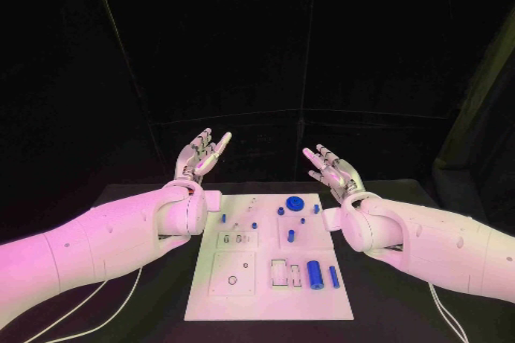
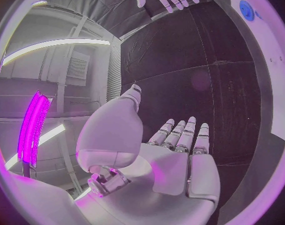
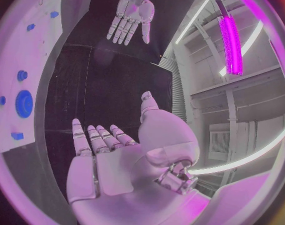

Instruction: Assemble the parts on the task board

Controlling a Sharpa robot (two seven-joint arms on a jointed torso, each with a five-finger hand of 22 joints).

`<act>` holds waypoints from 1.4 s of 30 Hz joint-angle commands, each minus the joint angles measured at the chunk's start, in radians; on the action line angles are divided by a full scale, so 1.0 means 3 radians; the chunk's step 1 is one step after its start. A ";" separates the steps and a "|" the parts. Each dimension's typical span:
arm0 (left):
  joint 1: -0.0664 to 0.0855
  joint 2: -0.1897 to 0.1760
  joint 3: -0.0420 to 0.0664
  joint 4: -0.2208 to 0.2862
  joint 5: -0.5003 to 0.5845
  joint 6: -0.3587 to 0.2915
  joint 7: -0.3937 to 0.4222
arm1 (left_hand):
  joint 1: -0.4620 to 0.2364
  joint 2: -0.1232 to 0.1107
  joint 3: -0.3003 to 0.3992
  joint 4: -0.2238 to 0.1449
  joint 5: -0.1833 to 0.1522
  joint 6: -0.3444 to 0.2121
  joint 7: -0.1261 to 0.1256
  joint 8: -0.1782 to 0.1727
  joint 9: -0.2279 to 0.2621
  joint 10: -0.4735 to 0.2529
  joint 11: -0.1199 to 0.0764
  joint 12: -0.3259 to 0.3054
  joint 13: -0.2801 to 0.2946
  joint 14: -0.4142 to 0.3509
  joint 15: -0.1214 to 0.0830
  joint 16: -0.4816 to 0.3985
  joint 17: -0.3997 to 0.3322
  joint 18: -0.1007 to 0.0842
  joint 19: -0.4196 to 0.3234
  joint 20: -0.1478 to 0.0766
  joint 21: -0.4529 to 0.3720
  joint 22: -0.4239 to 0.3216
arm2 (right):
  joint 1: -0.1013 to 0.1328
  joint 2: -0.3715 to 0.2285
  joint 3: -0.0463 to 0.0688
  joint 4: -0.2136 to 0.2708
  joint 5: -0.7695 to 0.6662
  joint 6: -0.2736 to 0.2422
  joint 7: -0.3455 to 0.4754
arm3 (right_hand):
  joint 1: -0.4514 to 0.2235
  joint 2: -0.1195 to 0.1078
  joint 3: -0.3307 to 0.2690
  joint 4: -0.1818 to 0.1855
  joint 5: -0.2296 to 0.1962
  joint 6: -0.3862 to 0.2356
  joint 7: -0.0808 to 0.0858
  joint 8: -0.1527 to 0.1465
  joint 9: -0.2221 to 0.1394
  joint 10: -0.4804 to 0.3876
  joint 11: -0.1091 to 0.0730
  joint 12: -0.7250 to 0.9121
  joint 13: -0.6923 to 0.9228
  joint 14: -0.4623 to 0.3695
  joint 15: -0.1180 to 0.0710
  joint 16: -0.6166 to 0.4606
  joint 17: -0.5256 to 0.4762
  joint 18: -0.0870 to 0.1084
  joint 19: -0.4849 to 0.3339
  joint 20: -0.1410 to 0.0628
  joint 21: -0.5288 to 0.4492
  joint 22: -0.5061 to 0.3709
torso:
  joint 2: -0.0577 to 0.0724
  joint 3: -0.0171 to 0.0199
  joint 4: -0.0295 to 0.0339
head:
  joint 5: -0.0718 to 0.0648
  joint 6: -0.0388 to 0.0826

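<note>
The task board [image 1: 269, 298] was seen nearest, flat on the black table [image 1: 397, 321], with blue parts [image 1: 315, 274] lying on its right half; its smaller fittings could not be made out. Beyond its far corners, the left hand [image 1: 202, 155] and right hand [image 1: 330, 169] were raised, fingers spread, holding nothing.
</note>
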 commanded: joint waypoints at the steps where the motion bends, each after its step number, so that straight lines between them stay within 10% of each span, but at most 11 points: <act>1: 0.0024 0.0032 -0.0005 -0.0066 0.0099 0.0264 0.0236 | 0.0159 0.0011 0.0019 0.0038 0.0024 0.0094 0.0225 0.0034 0.0013 0.0090 0.0051 0.0026 0.0014 0.0184 0.0031 0.0047 0.0030 0.0078 0.0072 0.0059 0.0038 0.0021 | 0.0026 0.0038 -0.0008 -0.0091 -0.0345 0.0614 -0.0167 | 0.0450 0.0029 -0.0058 -0.0153 -0.0026 0.0359 0.0513 0.0077 0.0051 0.0528 0.0157 0.0103 0.0060 0.0592 0.0123 0.0135 0.0064 0.0130 0.0616 0.0034 0.0203 0.0101 | 0.0000 0.0000 0.0000 | 0.0000 0.0000; 8: 0.0027 0.0036 -0.0006 -0.0075 0.0102 0.0270 0.0240 | 0.0250 -0.0009 -0.0003 0.0014 0.0025 0.0486 0.0405 0.0103 0.0055 0.0545 0.0234 0.0093 0.0058 0.0847 0.0115 0.0223 0.0120 0.0019 0.0469 0.0067 0.0187 0.0104 | 0.0049 0.0080 -0.0019 -0.0192 -0.0444 0.0808 -0.0221 | 0.0973 -0.0066 -0.0016 -0.0461 -0.0094 0.1367 0.0458 0.0274 0.0149 0.1914 0.0150 0.0384 0.0152 0.2028 0.0086 0.0423 0.0150 0.0290 0.1436 0.0026 0.0501 0.0190 | 0.0000 0.0000 0.0000 | 0.0000 0.0000; 9: 0.0027 -0.0140 -0.0008 -0.0013 0.0149 0.0374 0.0216 | 0.0269 -0.0006 -0.0004 0.0006 0.0024 0.0581 0.0424 0.0124 0.0066 0.0691 0.0256 0.0122 0.0073 0.1002 0.0127 0.0269 0.0141 0.0006 0.0564 0.0073 0.0224 0.0122 | 0.0052 -0.0020 -0.0016 -0.0292 -0.0874 0.0516 -0.0035 | 0.1021 -0.0077 -0.0008 -0.0494 -0.0101 0.1515 0.0444 0.0299 0.0159 0.2107 0.0136 0.0416 0.0159 0.2228 0.0066 0.0452 0.0158 0.0311 0.1503 0.0025 0.0529 0.0193 | 0.0069 -0.0007 -0.0022 | 0.0005 0.0016; 12: 0.0026 -0.0178 -0.0008 0.0011 0.0115 0.0390 0.0225 | 0.0322 0.0014 -0.0013 -0.0029 0.0029 0.0969 0.0459 0.0213 0.0110 0.1315 0.0315 0.0269 0.0136 0.1458 0.0172 0.0417 0.0200 -0.0024 0.0997 0.0066 0.0390 0.0205 | 0.0067 -0.0042 -0.0016 -0.0295 -0.0981 0.0462 -0.0009 | 0.1127 -0.0094 0.0013 -0.0565 -0.0116 0.1871 0.0414 0.0350 0.0177 0.2435 0.0075 0.0449 0.0164 0.2522 -0.0001 0.0475 0.0161 0.0372 0.1669 0.0023 0.0593 0.0193 | 0.0094 -0.0001 -0.0020 | 0.0001 0.0022; 15: 0.0026 -0.0218 -0.0008 0.0038 0.0065 0.0428 0.0219 | 0.0402 0.0032 -0.0031 -0.0108 0.0027 0.1555 0.0445 0.0365 0.0176 0.2011 0.0262 0.0455 0.0194 0.1854 0.0105 0.0578 0.0250 0.0026 0.1818 0.0064 0.0717 0.0354 | 0.0093 -0.0067 -0.0015 -0.0303 -0.1109 0.0427 0.0001 | 0.1213 -0.0091 0.0043 -0.0629 -0.0113 0.2195 0.0386 0.0395 0.0192 0.2610 0.0025 0.0455 0.0164 0.2730 -0.0056 0.0488 0.0164 0.0404 0.1825 0.0003 0.0650 0.0195 | 0.0116 0.0002 -0.0019 | 0.0000 0.0024; 21: 0.0027 -0.0330 -0.0008 0.0147 -0.0126 0.0479 0.0179 | 0.0533 0.0073 -0.0075 -0.0296 0.0030 0.2216 0.0334 0.0533 0.0216 0.2533 0.0111 0.0591 0.0191 0.2459 -0.0080 0.0751 0.0331 0.0105 0.2490 -0.0025 0.0959 0.0417 | 0.0175 -0.0117 -0.0014 -0.0315 -0.1463 0.0425 -0.0037 | 0.1327 -0.0056 0.0106 -0.0763 -0.0096 0.2685 0.0318 0.0418 0.0191 0.2946 -0.0077 0.0418 0.0155 0.3142 -0.0171 0.0476 0.0159 0.0412 0.2176 -0.0110 0.0755 0.0183 | 0.0206 0.0005 -0.0010 | -0.0005 0.0063; 32: 0.0046 -0.0675 -0.0007 0.0583 -0.0523 0.0645 0.0005 | 0.0637 0.0154 -0.0119 -0.0520 0.0027 0.2589 0.0195 0.0516 0.0177 0.3129 -0.0074 0.0581 0.0218 0.3151 -0.0308 0.0857 0.0605 0.0102 0.3187 -0.0262 0.1069 0.0398 | 0.0427 -0.0128 -0.0013 -0.0342 -0.3045 0.0537 -0.0458 | 0.1438 0.0010 0.0133 -0.0990 -0.0063 0.3120 0.0196 0.0394 0.0192 0.3524 -0.0253 0.0343 0.0161 0.3947 -0.0458 0.0582 0.0247 0.0400 0.2928 -0.0429 0.1169 0.0318 | 0.0385 0.0003 -0.0014 | -0.0029 0.0122; 42: 0.0051 -0.0828 -0.0008 0.0931 -0.0621 0.0682 -0.0082 | 0.0665 0.0171 -0.0089 -0.0589 0.0026 0.2618 0.0205 0.0460 0.0161 0.3183 -0.0069 0.0512 0.0228 0.3115 -0.0299 0.0791 0.0687 0.0090 0.3199 -0.0266 0.1004 0.0354 | 0.0499 -0.0035 -0.0010 -0.0253 -0.4409 0.0652 -0.1087 | 0.1419 -0.0084 0.0060 -0.0990 0.0072 0.3227 0.0138 0.0289 0.0177 0.3739 -0.0366 0.0196 0.0161 0.4716 -0.0648 0.1005 0.0555 0.0394 0.3394 -0.0647 0.1821 0.0664 | 0.0547 0.0007 0.0022 | -0.0062 0.0176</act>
